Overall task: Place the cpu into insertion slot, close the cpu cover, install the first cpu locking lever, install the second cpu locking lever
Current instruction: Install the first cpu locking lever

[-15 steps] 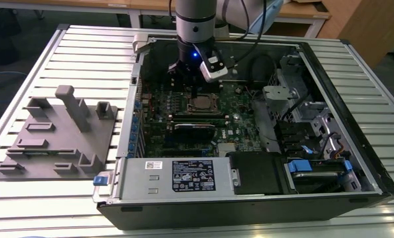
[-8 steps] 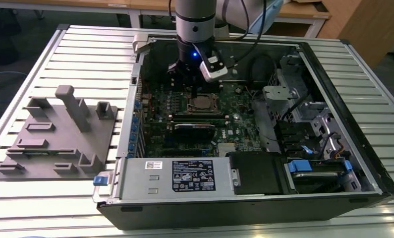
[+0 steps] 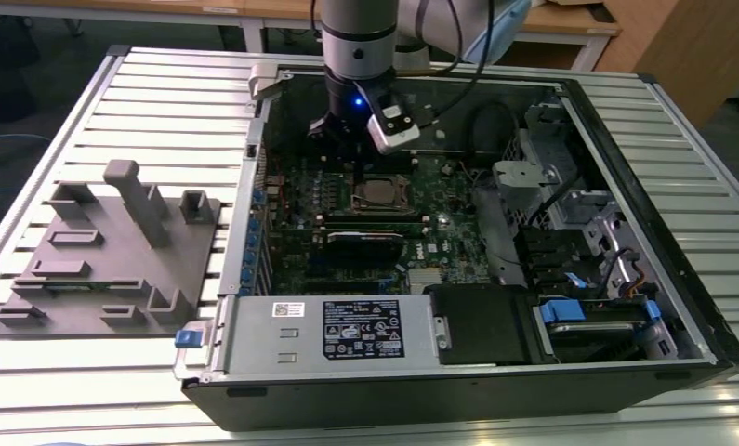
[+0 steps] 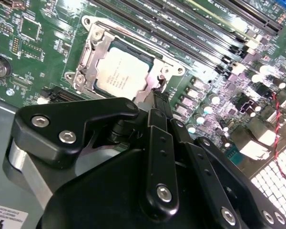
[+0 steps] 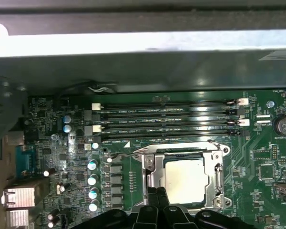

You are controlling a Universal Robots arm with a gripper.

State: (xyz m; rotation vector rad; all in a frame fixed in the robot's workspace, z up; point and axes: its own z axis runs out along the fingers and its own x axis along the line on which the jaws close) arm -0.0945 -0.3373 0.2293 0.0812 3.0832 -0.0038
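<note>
The cpu (image 4: 120, 71) (image 5: 183, 179), with its silvery-tan top, lies flat in the insertion slot (image 3: 382, 193) on the green motherboard. The cpu cover (image 4: 152, 78) (image 5: 151, 175), a silver frame, lies down around the chip. A thin wire locking lever (image 5: 126, 154) runs along the board beside the socket. My gripper (image 4: 158, 101) (image 5: 156, 196) (image 3: 342, 130) hovers at the socket's edge, its black fingers close together with nothing visible between them. Its tips sit just beside the cover's rim, near a corner of the frame.
The open computer case (image 3: 617, 139) lies on a slatted metal table (image 3: 158, 111). Memory slots (image 5: 167, 117) run beside the socket. A black expansion card (image 3: 366, 238) sits below the socket in the exterior view. A grey fixture block (image 3: 109, 251) stands at the exterior view's left.
</note>
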